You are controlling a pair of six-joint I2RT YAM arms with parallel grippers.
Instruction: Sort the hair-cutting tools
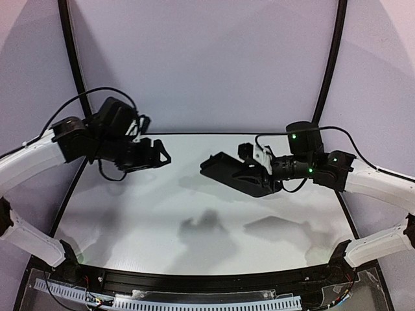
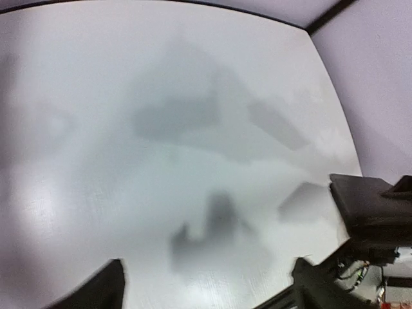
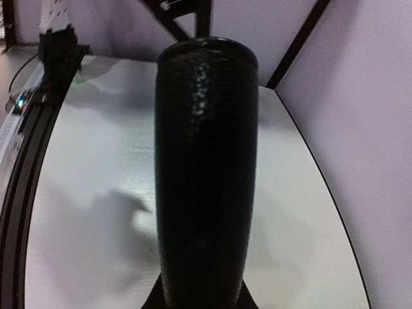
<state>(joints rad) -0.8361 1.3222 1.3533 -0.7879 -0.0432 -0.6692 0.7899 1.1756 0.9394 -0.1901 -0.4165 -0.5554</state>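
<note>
Holding case [image 1: 224, 168] aloft: right claw [image 1: 251, 163] clamped on its end; left claw [image 1: 162, 151] apart, empty. Risk: end grip may slip, case falling to desk [image 1: 130, 214] beneath claw.

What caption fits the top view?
Right gripper holds the black case above the table; left gripper open and empty.

Lab robot booth, white table [image 1: 130, 220], lilac backdrop [image 1: 207, 65]

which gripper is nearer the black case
Right. The right gripper is shut on the black case; the left gripper hangs open off to its left, clear of it.
</note>
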